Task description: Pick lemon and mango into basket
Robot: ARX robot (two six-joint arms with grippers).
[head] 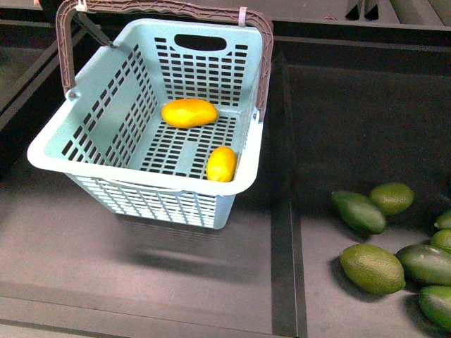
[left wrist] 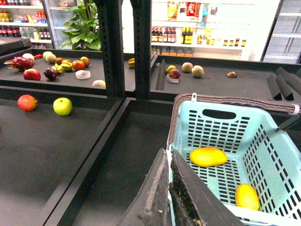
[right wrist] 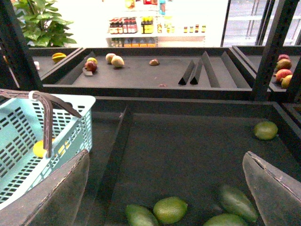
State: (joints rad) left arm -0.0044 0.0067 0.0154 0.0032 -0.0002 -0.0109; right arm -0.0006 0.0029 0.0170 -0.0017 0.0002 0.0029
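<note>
The teal basket (head: 97,88) sits tilted at the left of the dark shelf, its brown handle (head: 65,49) raised. Inside, the mango (head: 189,113) lies near the far wall and the lemon (head: 221,163) rests against the near right wall. Neither arm shows in the front view. In the left wrist view my left gripper (left wrist: 168,153) is shut, its tips short of the basket (left wrist: 282,165) rim, with the mango (left wrist: 207,157) and lemon (left wrist: 247,196) beyond. My right gripper (right wrist: 165,155) is open over the green fruits, nothing between its fingers (right wrist: 273,188); the basket (right wrist: 14,127) lies to one side.
Several dark green oval fruits (head: 372,267) lie in the right bin behind a raised black divider (head: 285,211). A red apple (left wrist: 27,102) and a green apple (left wrist: 62,106) sit on the neighbouring shelf. Black uprights (left wrist: 110,47) stand behind the basket.
</note>
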